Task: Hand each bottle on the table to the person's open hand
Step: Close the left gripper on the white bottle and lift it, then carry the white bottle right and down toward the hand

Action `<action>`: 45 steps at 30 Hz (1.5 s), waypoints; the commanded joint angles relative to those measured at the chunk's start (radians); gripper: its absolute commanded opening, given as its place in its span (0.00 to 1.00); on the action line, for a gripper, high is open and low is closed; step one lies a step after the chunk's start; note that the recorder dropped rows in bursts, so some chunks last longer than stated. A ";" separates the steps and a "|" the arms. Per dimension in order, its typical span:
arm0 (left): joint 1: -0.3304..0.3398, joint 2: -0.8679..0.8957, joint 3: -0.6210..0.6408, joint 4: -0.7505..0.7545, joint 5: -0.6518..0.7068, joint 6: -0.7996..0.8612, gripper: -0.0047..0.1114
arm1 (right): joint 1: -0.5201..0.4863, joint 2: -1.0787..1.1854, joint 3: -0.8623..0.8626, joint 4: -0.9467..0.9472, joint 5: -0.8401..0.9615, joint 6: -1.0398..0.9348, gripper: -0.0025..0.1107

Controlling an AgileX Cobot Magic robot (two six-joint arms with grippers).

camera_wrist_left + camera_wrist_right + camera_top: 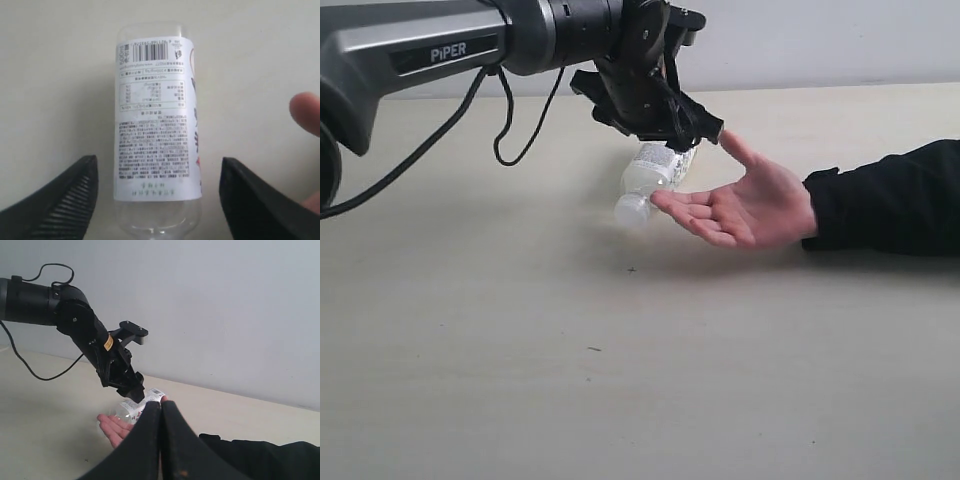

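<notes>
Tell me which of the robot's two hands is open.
The left hand: its fingers stand clear on either side of the bottle by the person's hand. The right hand is shut, fingers pressed together.

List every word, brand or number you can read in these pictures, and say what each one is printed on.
"PIPER": white letters on the left arm.
Label on the bottle: a barcode and blocks of fine print, too small and blurred to read.
Yellow sticker on that arm, seen in the right wrist view: too small to read.
</notes>
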 commanded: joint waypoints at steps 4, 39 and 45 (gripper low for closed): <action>0.002 0.067 -0.080 -0.007 -0.003 0.010 0.63 | 0.004 -0.004 0.004 0.002 -0.013 0.000 0.02; -0.011 -0.108 -0.086 0.048 0.214 -0.107 0.04 | 0.004 -0.004 0.004 0.002 -0.013 0.000 0.02; -0.098 -0.225 0.034 0.096 0.217 -0.177 0.04 | 0.004 -0.004 0.004 0.002 -0.013 0.000 0.02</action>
